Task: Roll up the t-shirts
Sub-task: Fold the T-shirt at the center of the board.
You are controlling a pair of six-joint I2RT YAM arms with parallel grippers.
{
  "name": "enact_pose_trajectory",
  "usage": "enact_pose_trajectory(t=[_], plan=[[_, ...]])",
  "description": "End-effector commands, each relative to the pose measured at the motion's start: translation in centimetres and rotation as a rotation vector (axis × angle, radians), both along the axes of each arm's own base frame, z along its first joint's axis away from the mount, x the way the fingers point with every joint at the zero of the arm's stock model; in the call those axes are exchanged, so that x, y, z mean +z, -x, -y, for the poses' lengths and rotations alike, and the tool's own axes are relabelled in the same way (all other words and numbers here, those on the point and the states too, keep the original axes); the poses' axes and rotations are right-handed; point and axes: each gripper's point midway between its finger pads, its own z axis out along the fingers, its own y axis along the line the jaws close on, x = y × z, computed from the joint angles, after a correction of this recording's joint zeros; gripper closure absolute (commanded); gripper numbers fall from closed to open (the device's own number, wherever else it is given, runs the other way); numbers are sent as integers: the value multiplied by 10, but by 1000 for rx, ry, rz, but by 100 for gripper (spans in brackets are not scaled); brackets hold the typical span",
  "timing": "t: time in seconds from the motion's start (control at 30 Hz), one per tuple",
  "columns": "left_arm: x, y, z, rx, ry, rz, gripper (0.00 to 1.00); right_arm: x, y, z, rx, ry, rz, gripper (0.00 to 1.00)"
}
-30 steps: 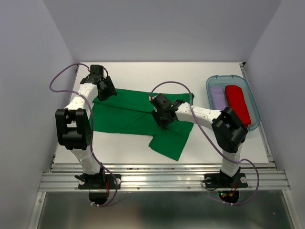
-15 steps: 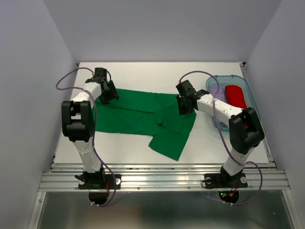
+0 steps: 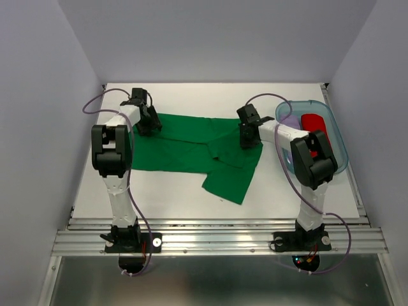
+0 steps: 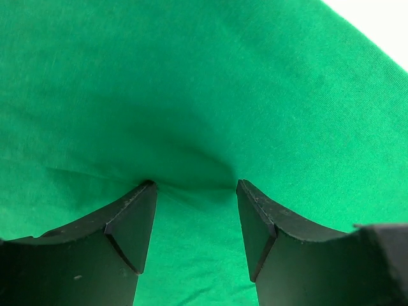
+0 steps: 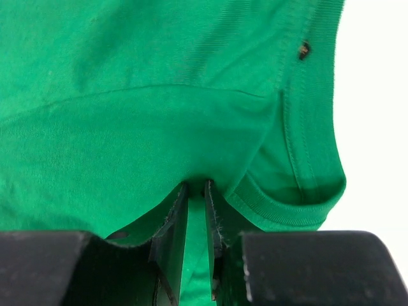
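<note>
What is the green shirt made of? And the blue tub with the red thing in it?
The green shirt looks like soft knitted cloth, maybe cotton, with a dull, non-shiny finish. You can see a fine weave and stitched hems, and it wrinkles and folds easily. The blue tub looks like smooth, tinted see-through plastic, probably hard, because its thin rim keeps a neat rounded shape.

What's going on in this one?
Two robot arms are working on a bright green cloth t-shirt that lies spread and rumpled on the white table. The right claw is pinched on a fold beside a hemmed opening. The left claw is open, its tips pressed onto the cloth at the shirt's far left corner. The shirt is not yet rolled. A red cloth bundle and a pale lilac one lie side by side in a clear blue plastic tray.
</note>
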Motion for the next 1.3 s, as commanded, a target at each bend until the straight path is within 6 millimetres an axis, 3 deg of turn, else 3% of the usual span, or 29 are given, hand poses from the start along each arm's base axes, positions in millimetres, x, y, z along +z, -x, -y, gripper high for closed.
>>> enact_pose_trajectory(t=[0.0,0.17,0.4,0.5,0.53,0.6,0.7,0.8,0.83,0.9,0.97,1.07,1.27], plan=[[-7,-20,3,-27,-9,-10,36,-15,-33,27,-107,92,52,77],[2,-47,-1,-23,-25,-6,36,-17,-54,45,-204,86,56,78],[26,-47,-1,-19,7,34,36,-12,-35,46,-233,55,34,77],[62,-41,4,-33,26,109,36,8,-37,37,-202,-8,72,76],[89,-39,1,-30,15,164,35,28,-41,30,-173,-48,108,74],[102,-26,-5,-17,-12,179,34,50,-44,24,-151,-90,149,63],[122,-2,-21,21,-45,213,32,94,-48,16,-118,-151,232,59],[119,29,-44,91,-54,199,32,123,-41,4,-75,-208,273,59],[128,37,-48,113,-53,222,32,127,-35,-3,-53,-226,271,59],[105,60,-60,159,-83,170,32,132,-19,-12,-22,-247,266,59],[91,80,-67,208,-79,150,33,130,-3,-24,13,-279,247,59],[74,99,-76,272,-90,128,36,122,23,-28,33,-295,216,59],[48,114,-101,380,-119,80,41,102,68,-19,38,-314,148,59]])
